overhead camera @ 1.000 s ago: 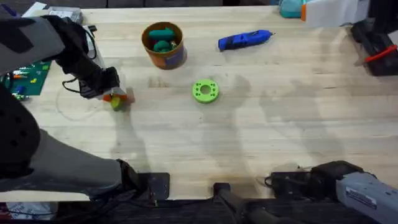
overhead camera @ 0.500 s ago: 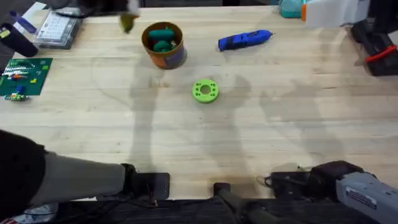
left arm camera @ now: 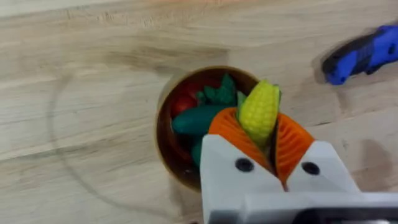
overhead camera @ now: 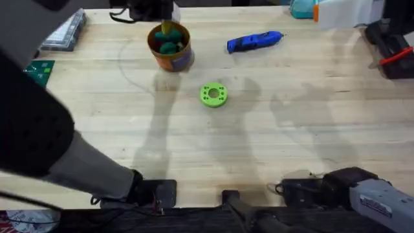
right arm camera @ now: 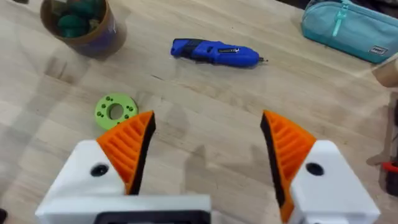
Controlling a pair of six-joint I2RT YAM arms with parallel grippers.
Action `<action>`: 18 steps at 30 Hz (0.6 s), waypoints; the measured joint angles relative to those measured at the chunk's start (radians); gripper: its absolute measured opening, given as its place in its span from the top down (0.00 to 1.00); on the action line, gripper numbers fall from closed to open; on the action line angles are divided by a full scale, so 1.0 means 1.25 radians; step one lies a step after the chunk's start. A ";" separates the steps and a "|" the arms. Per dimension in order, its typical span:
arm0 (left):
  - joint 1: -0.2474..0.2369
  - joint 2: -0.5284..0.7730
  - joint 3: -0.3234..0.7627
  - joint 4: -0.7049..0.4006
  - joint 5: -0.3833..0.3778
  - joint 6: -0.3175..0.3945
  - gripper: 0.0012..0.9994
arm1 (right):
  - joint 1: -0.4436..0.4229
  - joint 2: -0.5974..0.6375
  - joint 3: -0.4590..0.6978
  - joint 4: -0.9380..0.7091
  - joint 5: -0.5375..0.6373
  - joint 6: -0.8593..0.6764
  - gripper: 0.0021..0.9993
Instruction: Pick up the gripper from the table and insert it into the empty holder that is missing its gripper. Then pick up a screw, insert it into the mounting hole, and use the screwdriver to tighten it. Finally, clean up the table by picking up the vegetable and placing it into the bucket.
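I am working the last step, the clean-up: my left gripper [left arm camera: 264, 140] is hanging right over the bucket [overhead camera: 170, 46], its orange pads pinching the vegetable [left arm camera: 259, 112], a little yellow corn cob with green at its back. The cob is sitting above the bucket's mouth, toward the rim nearest the screwdriver [overhead camera: 255, 41], and is not yet inside. As I judge it, the next move calls for spreading the fingers so the cob drops in, perhaps after nudging a touch toward the bucket's centre so it does not clip the rim.

My right gripper [right arm camera: 206, 146] is idling well apart from the bucket on the far side of the table, its fingers spread wide with nothing between them.

Counting: one bucket, one corn cob, one blue screwdriver just beside the bucket, one green ring [overhead camera: 213, 94] near the bucket on the side toward me. Inside the bucket I am making out at least two dark green pieces and something red; I cannot tell the exact number.
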 joint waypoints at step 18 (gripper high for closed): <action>0.000 0.056 0.000 0.002 0.018 -0.010 0.60 | 0.000 0.000 0.000 0.000 0.000 0.000 0.00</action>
